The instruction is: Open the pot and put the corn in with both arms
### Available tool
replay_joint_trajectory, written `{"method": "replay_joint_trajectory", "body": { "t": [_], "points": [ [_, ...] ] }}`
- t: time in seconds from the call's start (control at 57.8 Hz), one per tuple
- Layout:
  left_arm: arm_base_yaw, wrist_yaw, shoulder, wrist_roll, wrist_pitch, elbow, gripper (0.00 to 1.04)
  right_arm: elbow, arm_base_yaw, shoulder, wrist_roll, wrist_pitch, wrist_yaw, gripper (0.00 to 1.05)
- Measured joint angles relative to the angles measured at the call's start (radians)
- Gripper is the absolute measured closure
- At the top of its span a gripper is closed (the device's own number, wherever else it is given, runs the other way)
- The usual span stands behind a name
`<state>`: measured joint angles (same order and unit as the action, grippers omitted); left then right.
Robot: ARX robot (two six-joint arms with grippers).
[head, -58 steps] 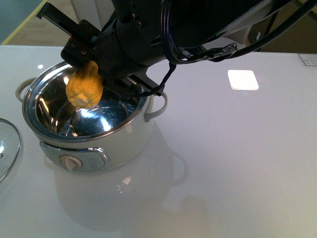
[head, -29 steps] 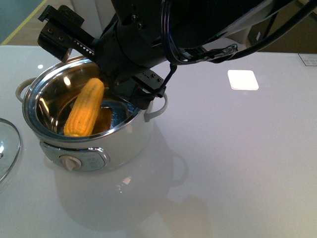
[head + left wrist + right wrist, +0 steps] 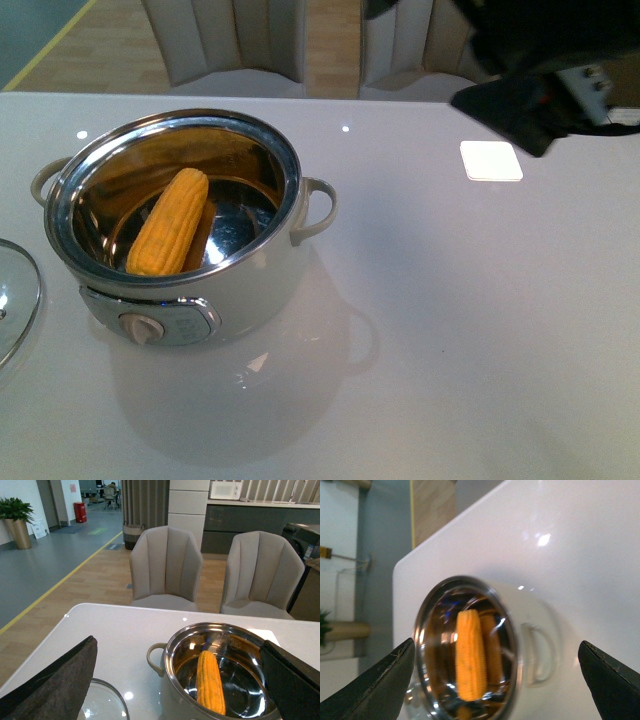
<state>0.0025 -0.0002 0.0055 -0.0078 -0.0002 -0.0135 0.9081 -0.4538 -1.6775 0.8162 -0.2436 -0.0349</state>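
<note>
glossy white table [image 3: 470,330], pot [image 3: 190,290], glass lid [image 3: 15,295]

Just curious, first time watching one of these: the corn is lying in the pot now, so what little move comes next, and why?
Probably just drawing the right gripper clear: the corn lies inside the pot, the glass lid is off, both grippers look open and empty.

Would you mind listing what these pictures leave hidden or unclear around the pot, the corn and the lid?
- Glass lid: the front view's left edge cuts it off, so its knob is out of sight.
- Corn: its lower end sinks behind the pot rim in the front view.
- Right gripper: blurred and cut off at the top of the front view.
- Left gripper: out of sight in the front view.
</note>
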Motion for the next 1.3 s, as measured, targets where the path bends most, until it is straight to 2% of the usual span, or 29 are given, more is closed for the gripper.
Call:
{"method": "replay_joint_trajectory", "body": {
  "t": [0.173, 0.38, 0.45, 0.467, 0.484, 0.519, 0.605, 0.709, 0.847, 0.951, 1.037, 1.297],
  "points": [
    [0.0, 0.0, 0.0, 0.0, 0.0, 0.0, 0.07, -0.185, 0.122, 0.243, -0.235, 0.037, -0.123, 0.09],
    [0.0, 0.0, 0.0, 0.0, 0.0, 0.0, 0.07, -0.382, 0.218, 0.591, -0.474, 0.115, -0.165, 0.1],
    [0.0, 0.0, 0.0, 0.0, 0.0, 0.0, 0.07, -0.515, 0.24, 0.689, -0.618, -0.156, -0.169, 0.23],
    [0.0, 0.0, 0.0, 0.0, 0.0, 0.0, 0.07, -0.523, 0.241, 0.693, -0.627, -0.174, -0.168, 0.24],
    [0.0, 0.0, 0.0, 0.0, 0.0, 0.0, 0.07, -0.568, 0.251, 0.719, -0.678, -0.279, -0.161, 0.3],
    [0.0, 0.0, 0.0, 0.0, 0.0, 0.0, 0.07, -0.613, 0.266, 0.749, -0.727, -0.37, -0.145, 0.38],
    [0.0, 0.0, 0.0, 0.0, 0.0, 0.0, 0.07, -0.666, 0.288, 0.792, -0.769, -0.397, -0.12, 0.53],
    [0.0, 0.0, 0.0, 0.0, 0.0, 0.0, 0.07, -0.739, 0.328, 0.869, -0.794, -0.385, -0.088, 0.79],
    [0.0, 0.0, 0.0, 0.0, 0.0, 0.0, 0.07, -0.782, 0.355, 0.944, -0.806, -0.356, -0.058, 1.03],
    [0.0, 0.0, 0.0, 0.0, 0.0, 0.0, 0.07, -0.809, 0.419, 1.001, -0.81, -0.324, 0.026, 1.03],
    [0.0, 0.0, 0.0, 0.0, 0.0, 0.0, 0.07, -0.829, 0.449, 1.048, -0.81, -0.296, 0.027, 1.03],
    [0.0, 0.0, 0.0, 0.0, 0.0, 0.0, 0.07, -0.866, 0.451, 1.176, -0.81, -0.207, 0.033, 1.03]
  ]
}}
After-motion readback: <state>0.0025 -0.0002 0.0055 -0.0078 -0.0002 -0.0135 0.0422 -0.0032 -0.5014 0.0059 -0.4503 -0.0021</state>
